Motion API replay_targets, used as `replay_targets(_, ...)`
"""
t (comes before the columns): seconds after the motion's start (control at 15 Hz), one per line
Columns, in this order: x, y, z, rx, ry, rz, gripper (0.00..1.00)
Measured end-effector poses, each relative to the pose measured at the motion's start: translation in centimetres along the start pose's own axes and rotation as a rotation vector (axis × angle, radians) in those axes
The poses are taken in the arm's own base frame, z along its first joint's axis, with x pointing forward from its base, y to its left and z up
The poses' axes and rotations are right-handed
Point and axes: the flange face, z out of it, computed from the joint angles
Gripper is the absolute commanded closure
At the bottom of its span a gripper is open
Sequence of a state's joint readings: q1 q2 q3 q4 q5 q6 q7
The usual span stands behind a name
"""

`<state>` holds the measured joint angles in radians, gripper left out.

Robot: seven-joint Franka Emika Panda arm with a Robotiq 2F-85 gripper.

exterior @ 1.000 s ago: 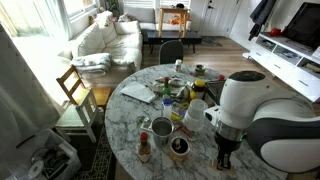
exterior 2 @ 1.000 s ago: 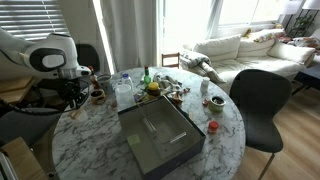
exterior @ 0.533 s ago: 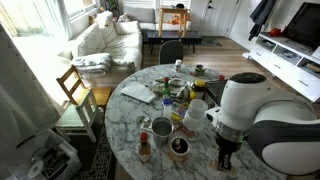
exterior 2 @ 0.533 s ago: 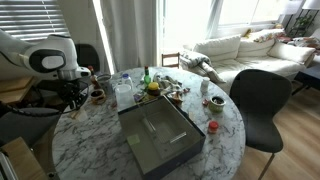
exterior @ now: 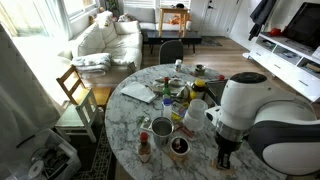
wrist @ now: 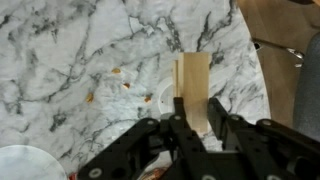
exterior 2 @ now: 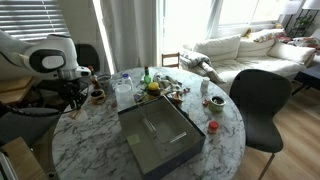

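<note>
In the wrist view a pale wooden block stands on the white marble table, near its curved edge. My gripper comes in from the bottom, and its two black fingers press against the block's left and right sides. The block's lower part is hidden behind the jaws. In both exterior views the gripper points down at the table's rim, with the block small but visible there.
The round table carries clutter: a metal bowl, a dark bowl, a small bottle, a white jug, a grey tray and a red cup. A black chair stands beside it.
</note>
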<state>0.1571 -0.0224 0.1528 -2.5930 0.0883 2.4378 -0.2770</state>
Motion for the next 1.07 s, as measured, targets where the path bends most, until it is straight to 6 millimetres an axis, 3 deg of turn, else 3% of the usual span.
replay_targets(1.07,0.02,0.14,0.13,-0.024,-0.010,-0.008,0.93)
